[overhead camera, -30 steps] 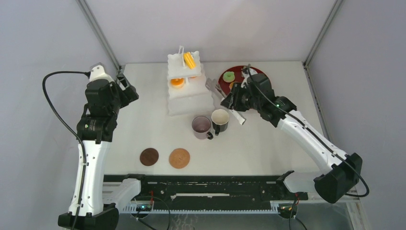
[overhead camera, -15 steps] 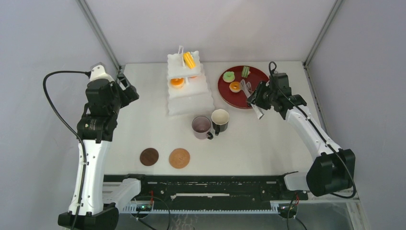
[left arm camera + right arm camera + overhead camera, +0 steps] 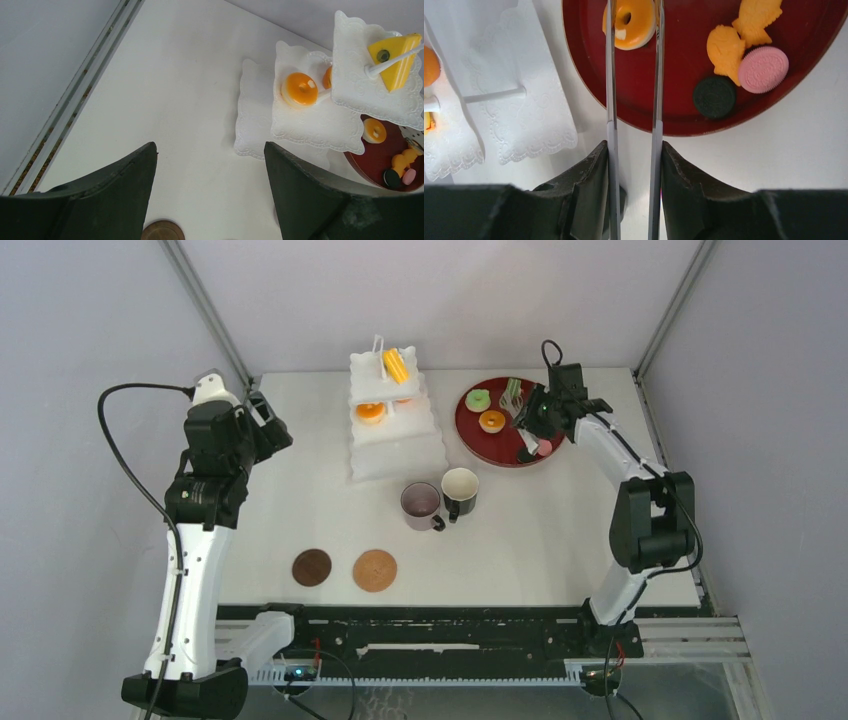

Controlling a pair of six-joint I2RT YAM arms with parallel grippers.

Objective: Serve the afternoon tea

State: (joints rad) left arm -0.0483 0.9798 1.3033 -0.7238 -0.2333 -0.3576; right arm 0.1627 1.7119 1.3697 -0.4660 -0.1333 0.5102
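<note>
Metal tongs (image 3: 610, 75): sitting clamped in the right gripper (image 3: 634, 150), arms running either side of an orange pastry (image 3: 629, 17) on the red tray (image 3: 684, 100).
Left gripper (image 3: 210, 155): hanging wide open (holding nothing) above the table (image 3: 190, 75), left of the white stand (image 3: 315, 120).

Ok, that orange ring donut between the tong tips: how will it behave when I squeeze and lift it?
Probably light: the orange donut is small beside the tongs. Its glossy rounded rim may slip between the thin smooth blades. Lying flat on the red tray, it shouldn't roll, but could slide.
</note>
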